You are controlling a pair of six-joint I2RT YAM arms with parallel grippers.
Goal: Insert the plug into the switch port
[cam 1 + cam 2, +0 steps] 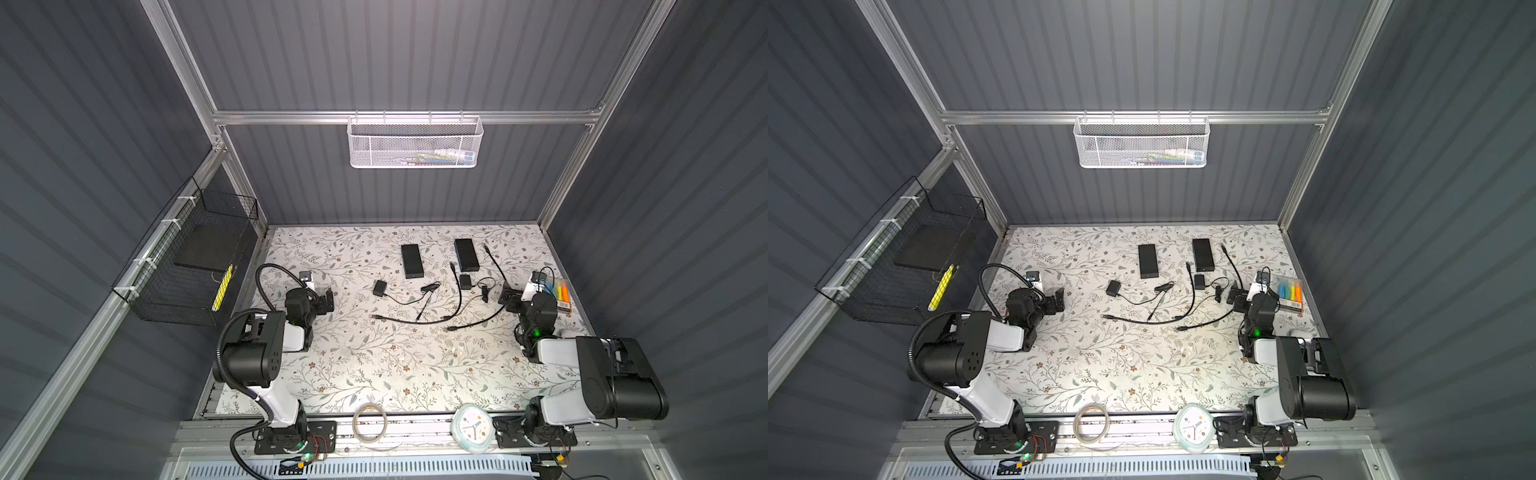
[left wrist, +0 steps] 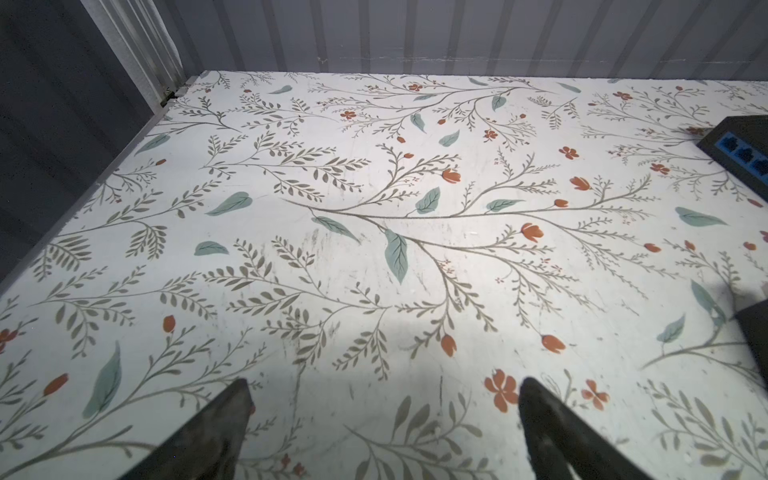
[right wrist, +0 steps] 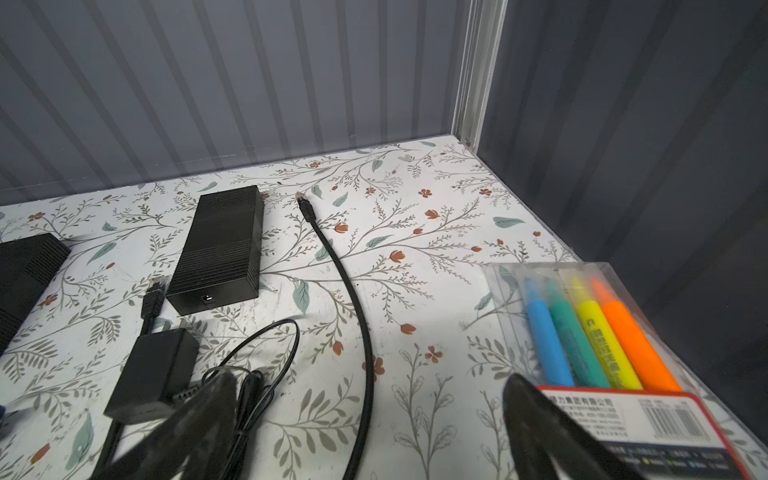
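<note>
- Jaws of the left gripper [image 1: 330,300] and right gripper [image 1: 510,296] are standing wide in both top views, holding nothing. The plug [image 1: 485,247] is lying loose just beside the switch [image 1: 465,253], near the surface's [image 1: 374,374] back edge, waiting to be picked up.
- Left wrist view: blue ports [image 2: 744,151] are showing on a black box's [image 2: 739,129] side, facing this arm.
- Right wrist view: the plug [image 3: 304,204] is pointing at the back wall, so it will likely need turning.

The left gripper [image 1: 329,300] is seen at 9 o'clock, jaws parted; the right gripper [image 1: 509,296] at 3 o'clock, likewise parted and empty.
</note>
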